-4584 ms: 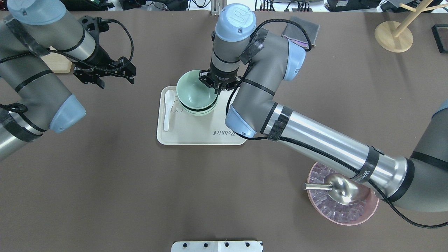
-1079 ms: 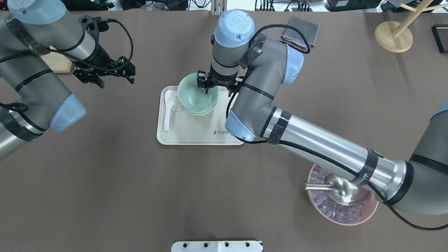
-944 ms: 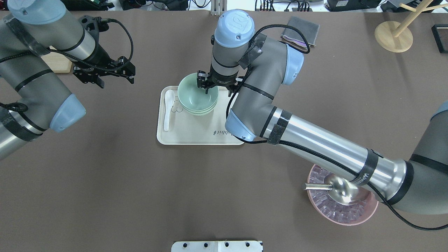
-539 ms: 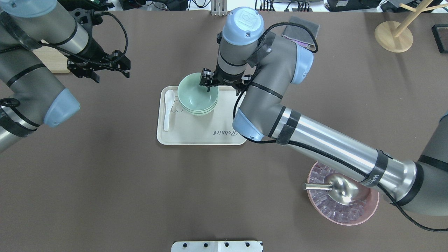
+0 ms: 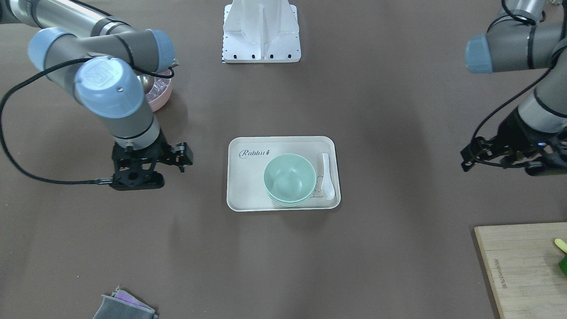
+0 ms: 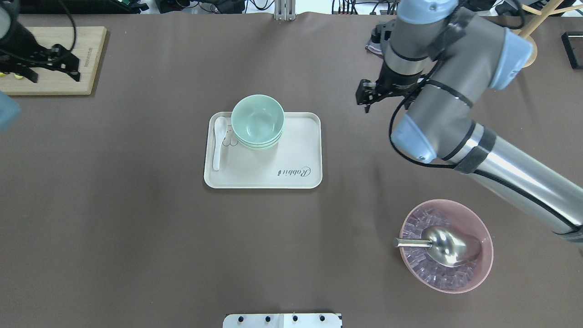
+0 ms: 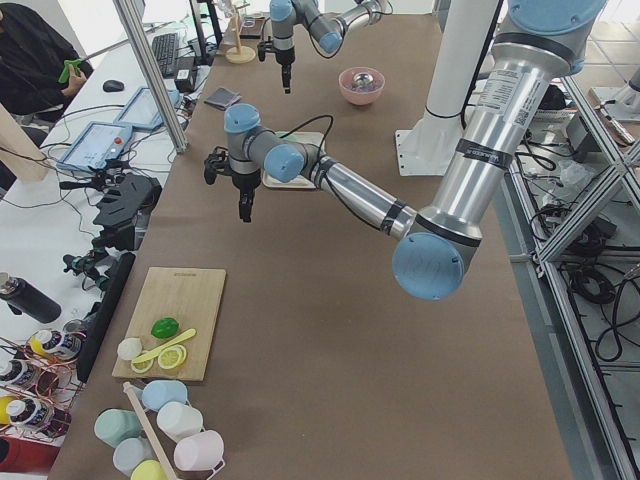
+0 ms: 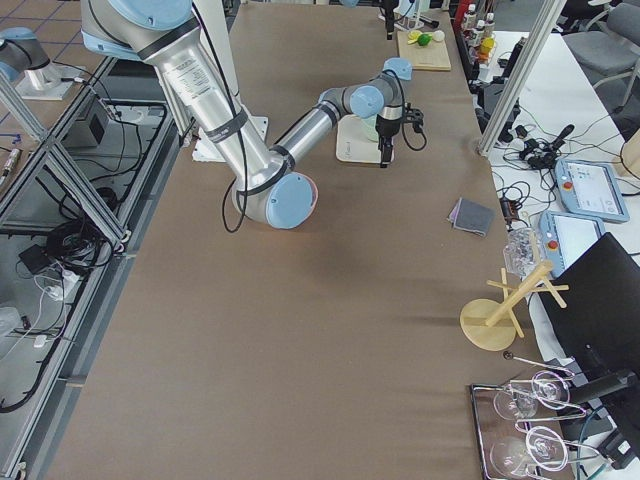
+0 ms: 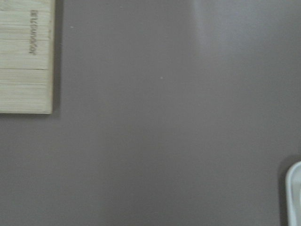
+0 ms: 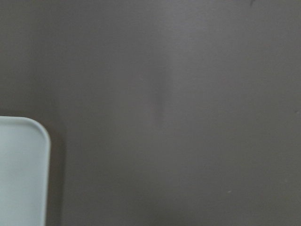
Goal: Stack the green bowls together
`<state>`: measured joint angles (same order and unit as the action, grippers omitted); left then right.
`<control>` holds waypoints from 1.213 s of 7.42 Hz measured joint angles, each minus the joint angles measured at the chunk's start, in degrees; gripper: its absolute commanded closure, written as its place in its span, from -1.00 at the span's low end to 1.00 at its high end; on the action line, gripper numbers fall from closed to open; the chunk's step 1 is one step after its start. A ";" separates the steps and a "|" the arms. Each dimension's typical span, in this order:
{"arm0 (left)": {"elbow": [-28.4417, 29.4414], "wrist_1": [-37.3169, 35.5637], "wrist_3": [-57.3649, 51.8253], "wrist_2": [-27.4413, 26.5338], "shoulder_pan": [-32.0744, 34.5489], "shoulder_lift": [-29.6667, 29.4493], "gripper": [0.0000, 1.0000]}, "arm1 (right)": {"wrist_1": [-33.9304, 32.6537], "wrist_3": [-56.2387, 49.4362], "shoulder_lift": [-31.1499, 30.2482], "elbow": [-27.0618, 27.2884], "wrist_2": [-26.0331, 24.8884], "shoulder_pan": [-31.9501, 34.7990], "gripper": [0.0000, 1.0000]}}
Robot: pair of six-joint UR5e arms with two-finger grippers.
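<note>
Overhead and front-facing cameras face each other, both showing the tray (image 6: pixel 255 171).

Three pale green bowls (image 6: pixel 257 119), nested in a single stack. One cream tray (image 6: pixel 291 150). One white spoon (image 6: pixel 217 146). One pink bowl (image 6: pixel 476 225) holding clear cubes (image 6: pixel 428 273), too many to count, and one metal scoop (image 6: pixel 448 246). One wooden cutting board (image 6: pixel 54 82). One folded grey cloth (image 5: pixel 124 308). Two claws: the left claw (image 6: pixel 52 76) and the right claw (image 6: pixel 364 102). One brown desk (image 6: pixel 136 228) beneath everything.

"Rabbit" on the cream tray (image 5: pixel 249 188)
</note>
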<state>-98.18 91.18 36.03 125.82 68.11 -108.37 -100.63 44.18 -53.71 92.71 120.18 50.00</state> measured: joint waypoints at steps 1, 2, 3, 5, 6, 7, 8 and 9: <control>0.49 -0.65 -5.89 0.09 3.84 2.39 -0.96 | -0.03 -4.86 -3.45 0.63 2.32 3.25 -1.00; 1.72 -1.00 -9.72 0.35 7.61 3.60 -0.96 | 0.31 -10.45 -7.08 0.83 4.38 6.73 -1.00; 3.54 -0.97 -11.61 0.51 10.56 4.22 -0.96 | 0.79 -16.93 -10.69 0.75 5.74 10.52 -1.00; 5.77 -0.53 -12.72 0.63 14.40 5.54 -0.96 | 1.32 -27.70 -16.96 0.49 8.22 18.22 -1.00; 5.93 -0.35 -13.27 0.79 15.88 6.58 -0.96 | 1.45 -30.87 -20.15 0.60 8.95 21.53 -1.00; 5.92 -0.12 -14.15 1.63 16.85 7.59 -0.96 | 1.50 -33.26 -22.86 0.79 9.22 24.37 -1.00; 6.08 0.13 -14.80 2.79 17.24 8.31 -0.96 | 1.50 -35.88 -24.92 0.70 9.28 26.92 -1.00; 6.33 0.24 -15.10 3.24 17.35 8.68 -0.96 | 1.50 -38.55 -26.74 0.43 9.24 29.07 -1.00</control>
<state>-91.86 91.42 20.93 129.06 85.46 -99.70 -99.14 5.62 -80.45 93.13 129.42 79.07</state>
